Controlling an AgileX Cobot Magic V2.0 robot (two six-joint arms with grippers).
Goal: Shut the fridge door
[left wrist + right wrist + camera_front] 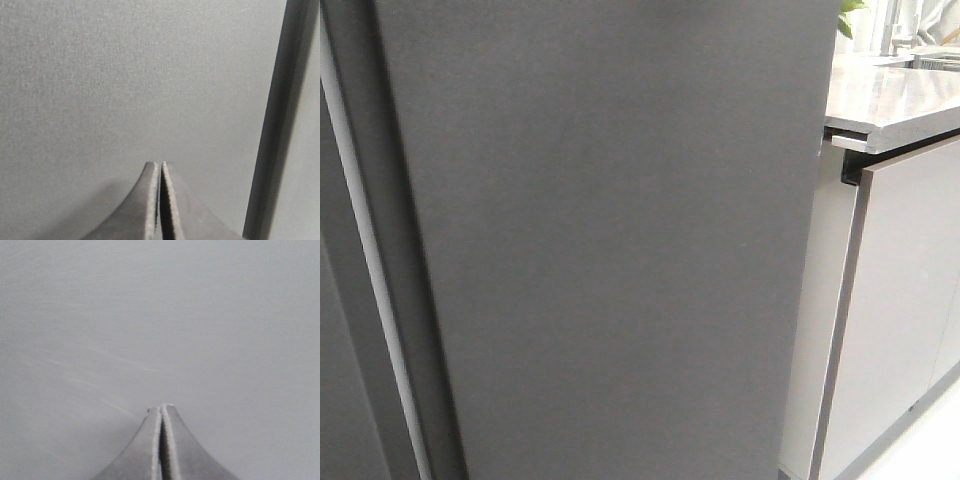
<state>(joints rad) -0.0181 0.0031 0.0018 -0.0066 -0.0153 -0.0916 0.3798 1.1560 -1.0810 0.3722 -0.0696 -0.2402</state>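
The fridge door [620, 250] is a flat matte dark-grey panel that fills most of the front view. Its thick dark edge [415, 330] shows on the left, beside a pale strip [370, 290]. No arm shows in the front view. My left gripper [160, 164] is shut and empty, its tips close against a grey door face [125, 75], with a dark vertical band [277, 130] to one side. My right gripper [161, 406] is shut and empty, its tips close against a plain grey face [160, 315]. I cannot tell whether either gripper touches the surface.
A second dark-grey panel [335, 380] lies at the far left, beyond the pale strip. Pale glossy cabinet doors [895, 320] stand on the right under a grey countertop [895, 100]. A green leaf [848, 15] and a tap show at the top right.
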